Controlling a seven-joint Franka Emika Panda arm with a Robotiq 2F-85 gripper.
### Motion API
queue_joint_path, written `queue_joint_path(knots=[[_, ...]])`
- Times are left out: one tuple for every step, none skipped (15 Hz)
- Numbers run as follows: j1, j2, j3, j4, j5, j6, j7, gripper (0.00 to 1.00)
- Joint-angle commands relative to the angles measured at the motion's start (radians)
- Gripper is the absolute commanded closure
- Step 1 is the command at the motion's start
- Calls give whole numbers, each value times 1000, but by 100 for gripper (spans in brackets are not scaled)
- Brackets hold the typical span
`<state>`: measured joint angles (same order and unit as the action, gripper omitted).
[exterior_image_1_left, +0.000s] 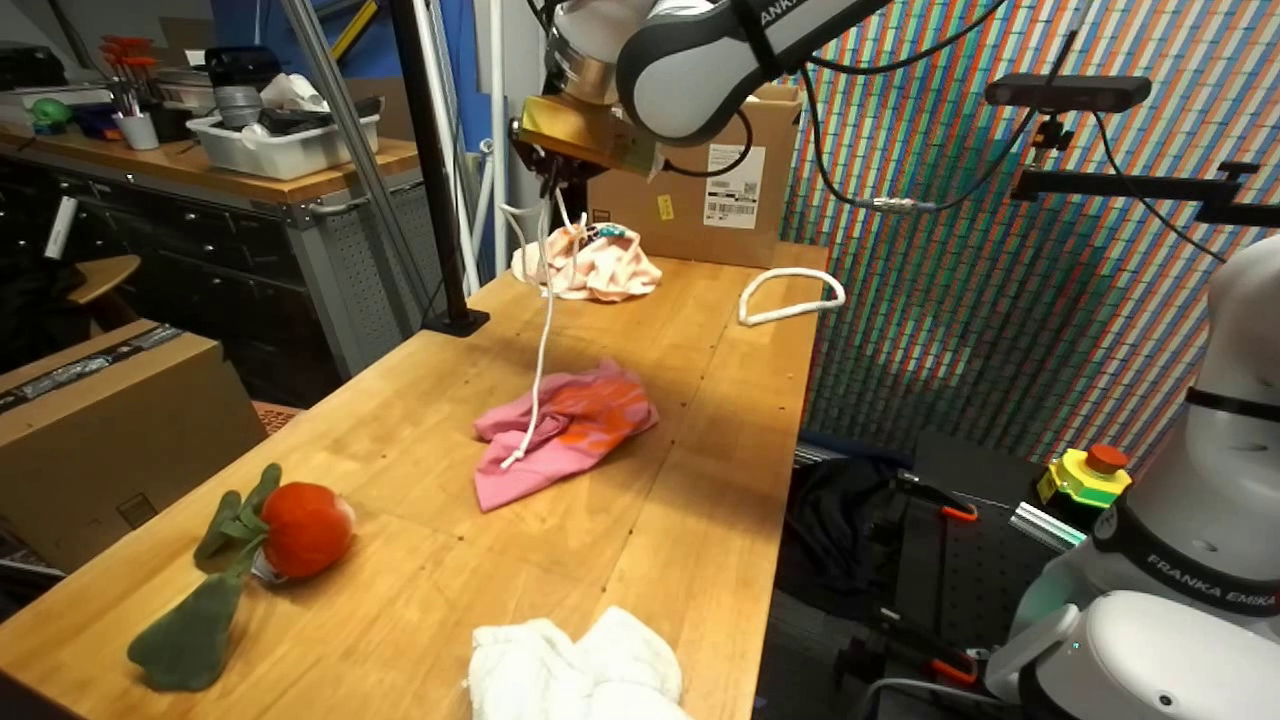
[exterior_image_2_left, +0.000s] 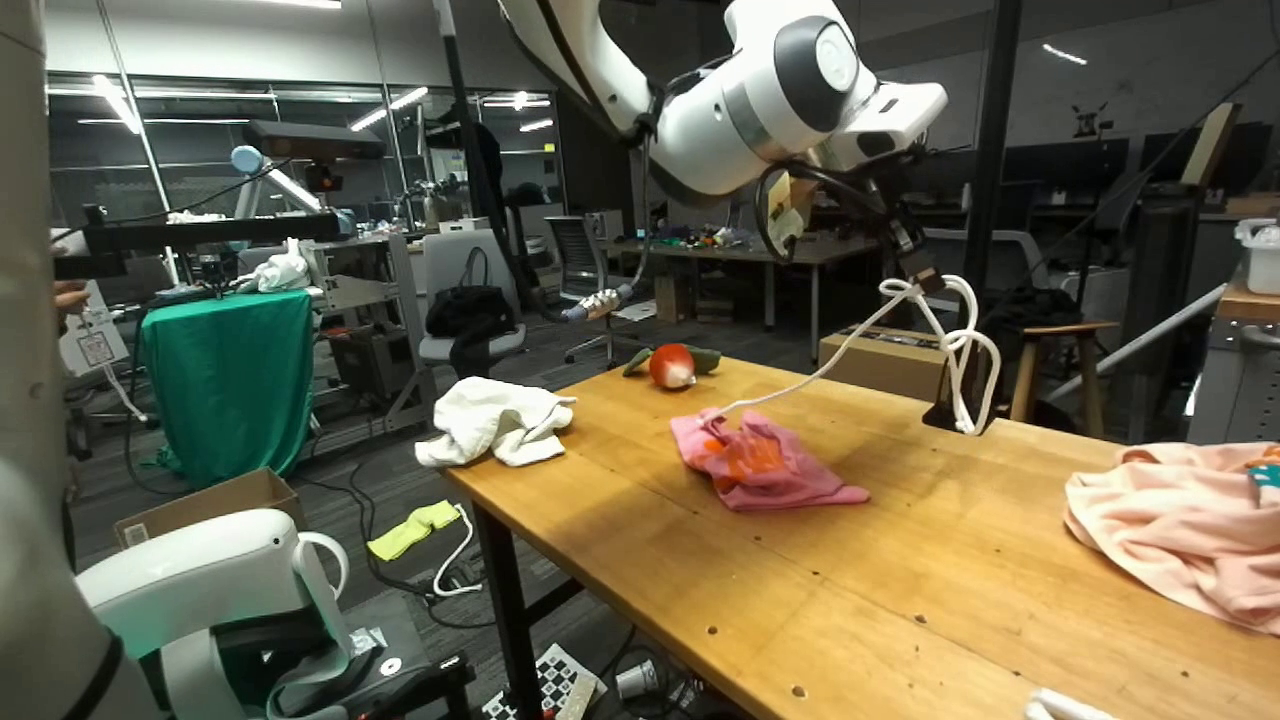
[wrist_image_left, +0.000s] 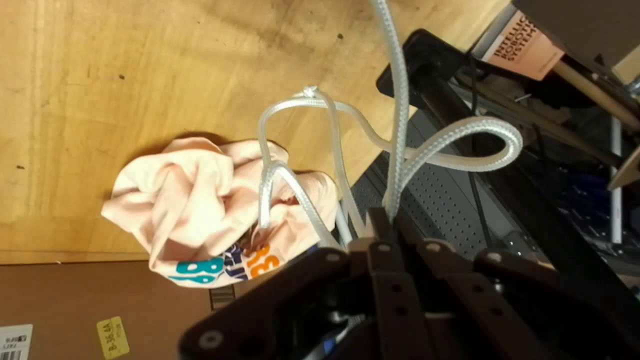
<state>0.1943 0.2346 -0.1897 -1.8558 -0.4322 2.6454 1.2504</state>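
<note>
- The gripper (wrist_image_left: 391, 220) has its jaws drawn together, with white rope (wrist_image_left: 401, 100) pinched between the fingertips.
- In the wrist view the rope leaves the fingertips toward 12 o'clock; a loop bulges out at 2 o'clock, and further strands arch at 10 to 11 o'clock.
- In both exterior views the rope hangs looped in the air below the gripper, and one long strand slants down until its end meets a pink cloth (exterior_image_1_left: 565, 430); whether that end presses on the fabric is hard to tell.
- The pink cloth, with an orange print, lies crumpled on the wooden table (exterior_image_1_left: 700, 500). Taking it as the centre of the dial in this exterior view, the gripper hangs at 12 o'clock, well above the tabletop.
- On the same dial, a peach cloth (exterior_image_1_left: 605, 266) lies bunched at 12 o'clock; in the wrist view it sits at 9 o'clock from the fingertips and shows coloured lettering.
- A cardboard box (exterior_image_1_left: 685, 200) stands at 1 o'clock, just behind the peach cloth.
- A D-shaped white loop (exterior_image_1_left: 790, 313) lies at 2 o'clock, near the table's edge.
- A red-and-yellow stop button (exterior_image_1_left: 1085, 478) sits at 3 o'clock, off the table.
- A white cloth (exterior_image_1_left: 585, 675) lies rumpled at 6 o'clock.
- A red toy (exterior_image_1_left: 308, 530) with green leaves lies at 8 o'clock.
</note>
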Motion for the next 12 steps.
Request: queue_joint_path(knots=[[6,-78,-4,-19,-123,31,136,95],[31,-86,-29,-12,-159,30,181,95],[32,-91,-30,-4,-201,29,225,95],[34,-95,-30,4,-234,22,264,95],[35,-101,-30,11,-265,13,300,95],[35,-105,-28,14,-292,12,332,95],[35,-108,-26,20,-317,6,363,95],[35,-109,-27,26,-350,4,398,95],[33,-110,-26,30,-374,0,422,95],[32,-109,-27,37,-401,-3,450,95],[29,-108,-28,42,-426,-5,477,95],[28,-105,-29,48,-446,-9,500,95]])
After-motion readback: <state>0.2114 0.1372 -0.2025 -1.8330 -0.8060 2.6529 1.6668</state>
